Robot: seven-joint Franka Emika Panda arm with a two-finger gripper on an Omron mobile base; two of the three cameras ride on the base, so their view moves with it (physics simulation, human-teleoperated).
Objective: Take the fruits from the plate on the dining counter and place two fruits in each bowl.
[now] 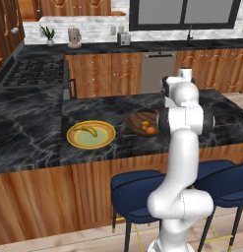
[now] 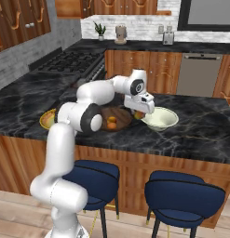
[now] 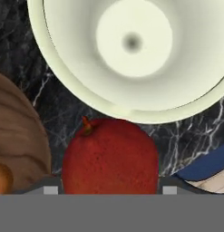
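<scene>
My gripper (image 3: 110, 189) is shut on the reddish apple (image 3: 111, 156), which hangs just short of the cream bowl's (image 3: 77, 68) near rim. From the right base, the gripper (image 2: 140, 111) hovers between the dark wooden bowl (image 2: 120, 113) and the cream bowl (image 2: 160, 118), whose inside shows nothing. The wooden bowl (image 1: 137, 119) holds an orange round fruit (image 1: 150, 130) and a brownish-orange one (image 1: 144, 125). A yellow banana (image 1: 90, 130) lies on the yellow-rimmed plate (image 1: 74, 138) to the left on the dining counter (image 1: 34, 142).
Blue stools (image 2: 179, 195) stand under the counter's front edge. A stove (image 1: 34, 71) sits on the left. The wall counter behind carries a plant (image 1: 48, 34), a jar (image 1: 74, 37) and a toaster (image 1: 124, 38).
</scene>
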